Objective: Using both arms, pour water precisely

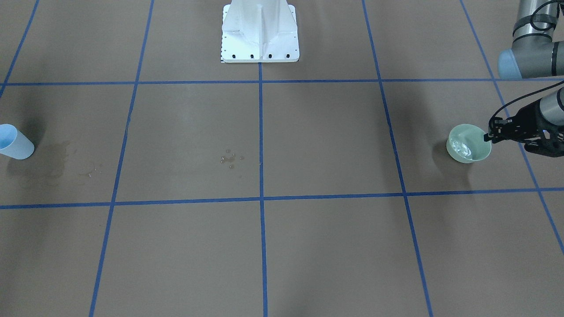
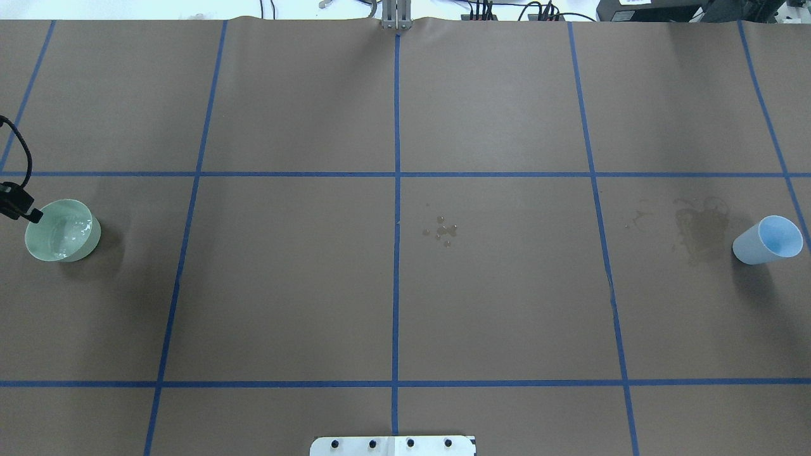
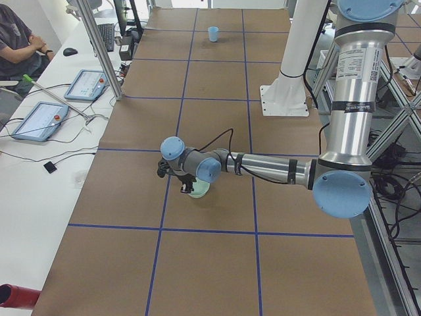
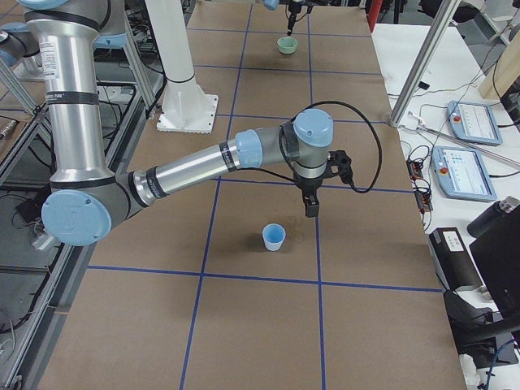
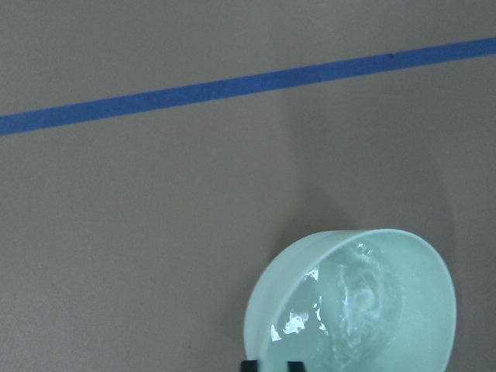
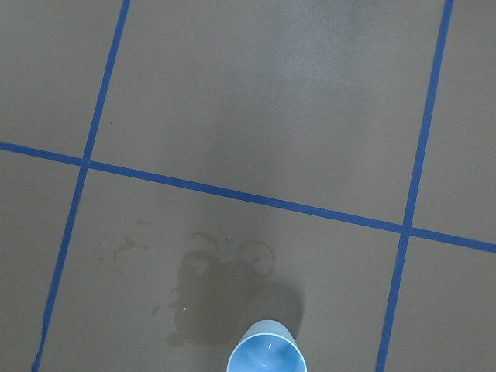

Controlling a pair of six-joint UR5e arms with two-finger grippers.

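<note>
Green bowl point(image 1: 478, 150) on the worktop point(image 1: 308, 242) is being released at its rim by the left pincer point(image 1: 487, 138); water point(image 5: 353, 302) is held inside. The right pincer point(image 4: 311, 211) is wide open.

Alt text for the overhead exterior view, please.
A pale green round bowl holding glinting water sits at the far left of a brown paper table gridded with blue tape, the left arm's black pincer at its rim. A light blue tapered cup stands far right beside a wet stain; droplets dot the centre.
</note>
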